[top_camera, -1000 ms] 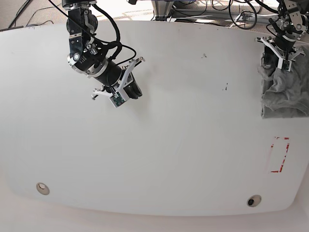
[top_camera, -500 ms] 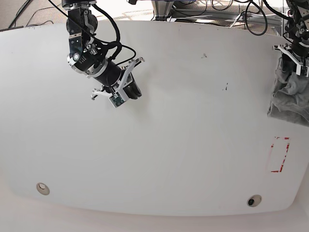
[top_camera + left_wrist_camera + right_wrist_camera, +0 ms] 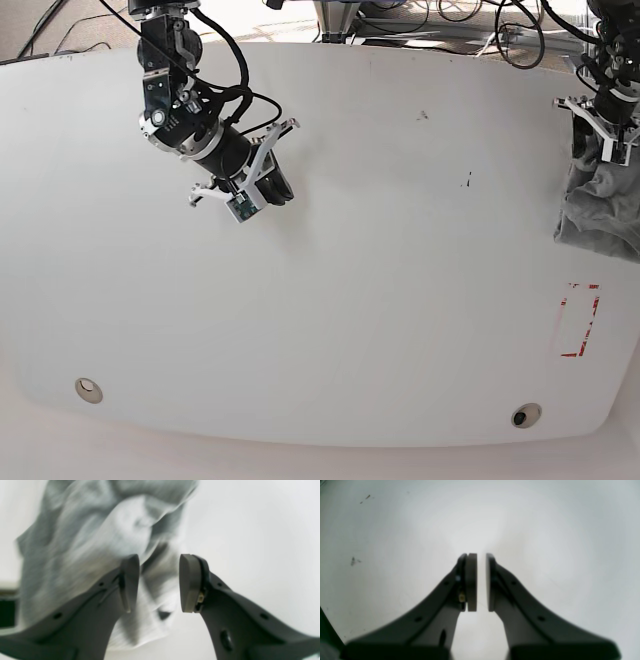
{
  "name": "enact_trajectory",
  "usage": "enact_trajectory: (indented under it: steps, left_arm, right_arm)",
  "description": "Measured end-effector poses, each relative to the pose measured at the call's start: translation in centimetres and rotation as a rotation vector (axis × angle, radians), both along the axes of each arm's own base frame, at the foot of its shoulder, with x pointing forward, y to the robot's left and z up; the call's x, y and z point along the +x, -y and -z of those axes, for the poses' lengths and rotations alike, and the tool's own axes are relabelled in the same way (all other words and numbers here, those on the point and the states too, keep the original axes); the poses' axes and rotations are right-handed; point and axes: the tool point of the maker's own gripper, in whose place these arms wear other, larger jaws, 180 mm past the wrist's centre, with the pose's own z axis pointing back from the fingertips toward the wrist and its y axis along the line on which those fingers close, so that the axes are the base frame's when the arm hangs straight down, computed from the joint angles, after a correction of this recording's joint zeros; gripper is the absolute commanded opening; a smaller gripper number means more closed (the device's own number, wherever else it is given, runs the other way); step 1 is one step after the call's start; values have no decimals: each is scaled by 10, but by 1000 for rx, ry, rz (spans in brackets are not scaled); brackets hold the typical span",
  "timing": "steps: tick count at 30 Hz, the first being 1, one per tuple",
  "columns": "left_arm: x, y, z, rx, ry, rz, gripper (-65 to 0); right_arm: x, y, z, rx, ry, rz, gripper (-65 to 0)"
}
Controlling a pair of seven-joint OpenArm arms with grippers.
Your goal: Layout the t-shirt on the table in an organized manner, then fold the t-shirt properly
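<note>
Fabric fills the left half of the left wrist view: the t-shirt [image 3: 100, 542] lies bunched and blurred, grey folds passing behind both fingers. The left gripper [image 3: 158, 582] has its jaws parted with a clear gap, and cloth shows through that gap, but I cannot tell whether any of it is actually pinched

Right wrist view next: the right gripper [image 3: 481, 582] points down at the bare white table [image 3: 557, 542], its 2 pads nearly together with only a thin slit between them and nothing in it. A few dark specks [image 3: 353, 561] sit on the surface off to the left

From the base view, the right gripper [image 3: 262, 185] hovers over the upper left part of the table [image 3: 350, 300], well apart from the shirt. The left gripper [image 3: 605, 125] is at the far right edge, right on top of the crumpled t-shirt [image 3: 600, 205], which lies heaped at that edge and runs out of the picture. Just below the heap is a red dashed rectangle [image 3: 580, 320], and 2 round grommets [image 3: 89, 389] sit near the front edge
</note>
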Motion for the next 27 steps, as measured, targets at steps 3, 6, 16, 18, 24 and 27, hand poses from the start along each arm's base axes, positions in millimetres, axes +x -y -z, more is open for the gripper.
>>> enact_trajectory:
  steps: [3,6,16,18,24,27]
  left_arm:
    - [10,20,-12,-8,42,52,-411]
    - [20,39,-23,-14,88,76,-411]
    - [67,119,-61,-180,367,117,-413]
    - [77,130,-66,-173,407,115,-413]
    - [90,172,-67,-248,494,150,-413]
    - [85,188,-57,-270,470,179,-413]
  right_arm:
    - [0,-2,-8,2,20,-4,-591]
    - [2,-4,-21,8,61,-9,-591]
    - [17,4,-40,29,202,-9,-591]
    - [22,11,-40,-6,241,5,-593]
    - [29,23,-23,-94,314,10,-593]
    - [23,24,-11,-59,308,18,-593]
